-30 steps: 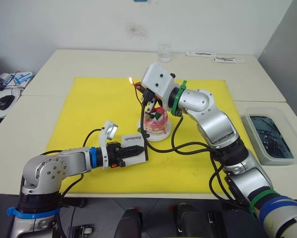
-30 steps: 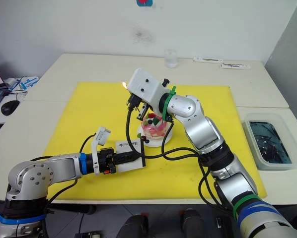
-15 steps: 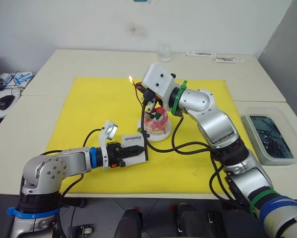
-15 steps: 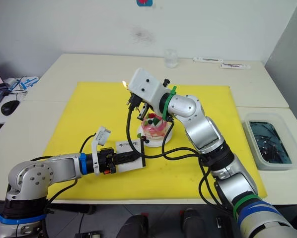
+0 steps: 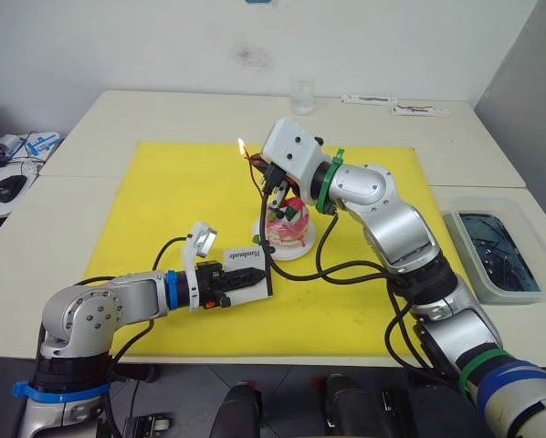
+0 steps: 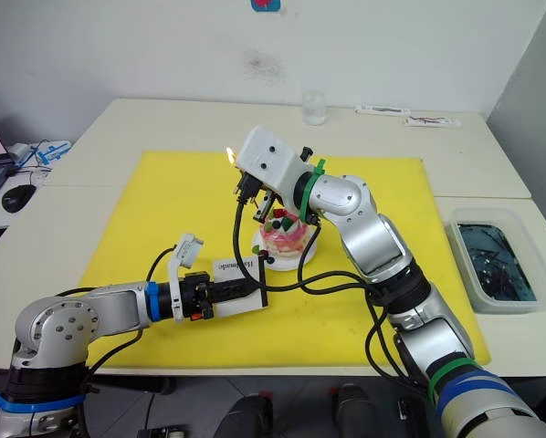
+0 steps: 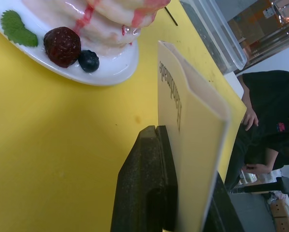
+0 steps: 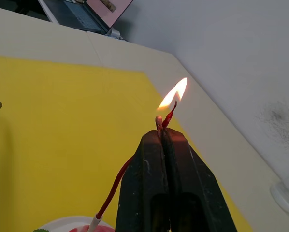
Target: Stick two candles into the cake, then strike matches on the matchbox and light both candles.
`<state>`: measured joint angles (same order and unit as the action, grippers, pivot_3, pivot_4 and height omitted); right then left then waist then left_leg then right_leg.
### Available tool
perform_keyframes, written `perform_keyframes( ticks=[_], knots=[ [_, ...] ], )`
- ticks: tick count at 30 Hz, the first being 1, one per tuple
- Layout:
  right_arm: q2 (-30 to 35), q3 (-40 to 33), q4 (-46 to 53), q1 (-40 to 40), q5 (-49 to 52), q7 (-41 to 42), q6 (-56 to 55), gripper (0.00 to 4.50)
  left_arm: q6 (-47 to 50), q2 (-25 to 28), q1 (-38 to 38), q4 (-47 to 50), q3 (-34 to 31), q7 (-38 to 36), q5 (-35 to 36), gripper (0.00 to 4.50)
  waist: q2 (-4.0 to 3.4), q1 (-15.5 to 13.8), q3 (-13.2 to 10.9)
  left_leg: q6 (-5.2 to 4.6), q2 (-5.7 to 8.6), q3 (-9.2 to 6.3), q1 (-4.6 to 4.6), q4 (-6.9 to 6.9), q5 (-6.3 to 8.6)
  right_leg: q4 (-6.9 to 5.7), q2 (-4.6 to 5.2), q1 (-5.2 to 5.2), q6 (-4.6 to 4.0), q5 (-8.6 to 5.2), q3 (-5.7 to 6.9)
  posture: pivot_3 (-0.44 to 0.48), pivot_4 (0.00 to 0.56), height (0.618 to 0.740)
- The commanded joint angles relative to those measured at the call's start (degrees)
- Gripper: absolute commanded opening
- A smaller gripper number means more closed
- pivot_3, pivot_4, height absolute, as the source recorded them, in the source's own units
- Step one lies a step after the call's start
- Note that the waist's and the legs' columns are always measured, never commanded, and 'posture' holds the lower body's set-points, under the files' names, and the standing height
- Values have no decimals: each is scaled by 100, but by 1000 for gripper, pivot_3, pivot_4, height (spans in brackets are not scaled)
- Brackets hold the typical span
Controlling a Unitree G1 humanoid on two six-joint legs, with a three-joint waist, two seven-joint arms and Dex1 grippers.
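The pink cake (image 5: 287, 228) sits on its white plate (image 5: 275, 253) in the middle of the yellow mat. A dark red candle (image 8: 116, 183) rises from it, wavy and thin. My right gripper (image 8: 161, 133) is above the cake, shut on a match (image 8: 158, 119) whose tip pokes out beside the candle's top. A flame (image 8: 175, 93) burns where the two meet, also seen as a flame (image 5: 241, 145) from above. My left gripper (image 5: 229, 280) is in front of the cake, shut on the white matchbox (image 7: 193, 130), held on edge just short of the plate.
A drinking glass (image 5: 301, 96) stands at the table's back. A clear bin (image 5: 492, 249) of dark water lies at the right. Small items (image 5: 410, 110) lie at the back right, a mouse (image 5: 10, 188) at the far left. A person (image 7: 265, 121) sits at the table's near side.
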<state>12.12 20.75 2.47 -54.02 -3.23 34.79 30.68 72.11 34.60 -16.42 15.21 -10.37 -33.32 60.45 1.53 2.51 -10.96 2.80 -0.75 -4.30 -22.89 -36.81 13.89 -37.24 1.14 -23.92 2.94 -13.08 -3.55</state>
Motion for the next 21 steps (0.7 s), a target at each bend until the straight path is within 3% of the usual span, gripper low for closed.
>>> perform_keyframes(
  ticks=[1, 8, 15, 21],
  knots=[
    [-4, -176, 224, -73, 47, -8, 12, 8, -43, -13, -50, 141, -19, -87, 111, 0, 0, 0, 0, 0, 0, 0, 0, 0, 0, 0, 0, 0, 0, 0, 0, 0, 150, 740],
    [-16, -221, 337, -55, 127, 56, 71, 8, -54, -23, -55, 135, -14, -76, 100, 0, 0, 0, 0, 0, 0, 0, 0, 1, 0, 0, 0, -1, 0, 0, 0, 0, 150, 740],
    [111, -455, 1305, 242, 855, 535, 739, 8, -31, -48, -83, 116, -34, -56, 122, 0, 0, -1, 0, 0, 0, 0, -4, 4, 0, 2, 0, -4, -1, -1, 0, 0, 150, 740],
    [787, -953, 2256, 690, 1526, 886, 1356, 8, 59, 13, -98, 148, 39, -191, 184, 0, 0, -16, 0, 0, 0, -1, -5, 5, 0, 3, 1, -3, 5, -5, 1, 0, 150, 740]
  ],
)
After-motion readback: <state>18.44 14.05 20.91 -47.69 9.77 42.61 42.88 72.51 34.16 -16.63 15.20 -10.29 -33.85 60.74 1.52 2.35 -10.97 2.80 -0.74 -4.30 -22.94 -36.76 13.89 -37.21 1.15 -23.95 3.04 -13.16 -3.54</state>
